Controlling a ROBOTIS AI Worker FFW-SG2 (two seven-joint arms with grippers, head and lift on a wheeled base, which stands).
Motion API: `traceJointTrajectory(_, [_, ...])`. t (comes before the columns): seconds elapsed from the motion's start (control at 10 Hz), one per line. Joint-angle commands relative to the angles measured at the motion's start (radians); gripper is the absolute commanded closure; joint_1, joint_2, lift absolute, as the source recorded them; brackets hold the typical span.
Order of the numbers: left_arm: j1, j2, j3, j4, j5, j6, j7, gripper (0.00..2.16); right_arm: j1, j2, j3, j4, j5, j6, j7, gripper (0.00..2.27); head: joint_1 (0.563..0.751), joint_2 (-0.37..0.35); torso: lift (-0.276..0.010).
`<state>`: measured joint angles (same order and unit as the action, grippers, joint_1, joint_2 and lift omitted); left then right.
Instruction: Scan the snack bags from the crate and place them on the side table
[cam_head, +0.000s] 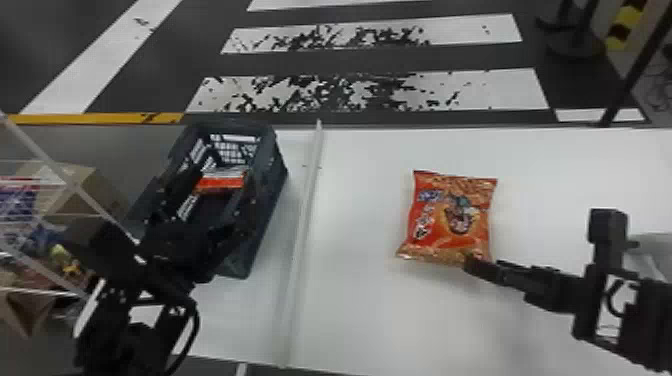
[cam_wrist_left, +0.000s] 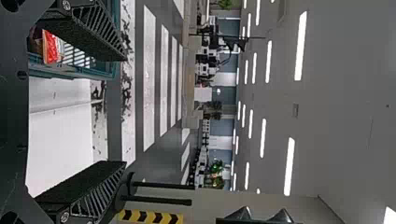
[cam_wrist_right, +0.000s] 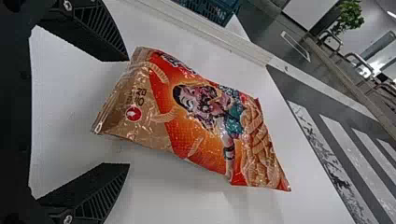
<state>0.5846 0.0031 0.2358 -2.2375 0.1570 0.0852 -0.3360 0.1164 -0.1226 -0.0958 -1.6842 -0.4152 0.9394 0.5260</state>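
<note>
- Closest to the camera, at the near left, is the black left arm; its left gripper (cam_head: 216, 192) hangs over the crate, released, its two flat fingers wide apart.
- Dark plastic crate (cam_head: 267, 210) with latticed walls, standing at left; within it lies a red-orange packet (cam_head: 218, 184).
- Right gripper (cam_head: 475, 267), reaching in from the right, is also released: its fingers stand apart by the near edge of the orange snack bag (cam_head: 452, 220). Whether they touch it, I cannot tell.
- That snack bag lies flat, printed side up, on the white tabletop (cam_head: 360, 300), right of the crate.
- Pale raised strip (cam_head: 305, 210) running near to far across the white surface, between crate and bag.
- At far left, a cardboard box (cam_head: 82, 192) sits behind a clear frame (cam_head: 47, 162), with colourful packets (cam_head: 62, 257) nearer.
- Beyond the table, dark flooring carries broad white stripes (cam_head: 370, 92), two of them heavily flecked with black; a yellow line (cam_head: 100, 118) runs along the far left.
- Farther into the room, long ceiling lights (cam_wrist_left: 300, 45) glow above, and green plants (cam_wrist_left: 217, 175) stand in the distance.
</note>
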Motion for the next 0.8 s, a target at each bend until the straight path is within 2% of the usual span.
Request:
traceJointTrajectory(0.0, [-0.002, -0.006, 0.002, 0.009, 0.003, 0.0, -0.001, 0.09, -0.029, 0.0, 0.016, 0.038, -0.004, -0.004, 0.003, 0.22, 0.695, 0.172, -0.094])
traceJointTrajectory(0.1, [-0.003, -0.006, 0.007, 0.015, 0.003, 0.0, -0.006, 0.09, -0.044, 0.0, 0.021, 0.052, -0.007, -0.023, 0.003, 0.69, 0.695, 0.175, -0.094])
traceJointTrajectory(0.2, [-0.003, -0.006, 0.011, 0.021, 0.012, 0.0, -0.008, 0.09, -0.047, 0.001, 0.027, 0.057, -0.007, -0.047, -0.009, 1.65, 0.695, 0.18, -0.094])
traceJointTrajectory(0.3, [-0.005, -0.006, 0.014, 0.022, 0.013, 0.0, -0.009, 0.09, -0.046, 0.001, 0.027, 0.057, 0.004, -0.078, -0.02, 2.08, 0.695, 0.182, -0.094])
traceJointTrajectory(0.4, [-0.005, -0.006, 0.016, 0.024, 0.016, 0.0, -0.012, 0.09, -0.043, 0.0, 0.025, 0.057, 0.006, -0.09, -0.02, 2.24, 0.695, 0.18, -0.094])
traceJointTrajectory(0.6, [-0.008, -0.006, 0.016, 0.026, 0.018, 0.003, -0.015, 0.09, -0.021, 0.0, 0.007, 0.04, -0.002, -0.13, -0.008, 2.24, 0.695, 0.175, -0.094])
traceJointTrajectory(0.7, [-0.006, -0.006, 0.016, 0.026, 0.021, 0.003, -0.018, 0.09, 0.009, -0.009, 0.002, -0.012, 0.007, -0.161, -0.006, 2.24, 0.695, 0.17, -0.094])
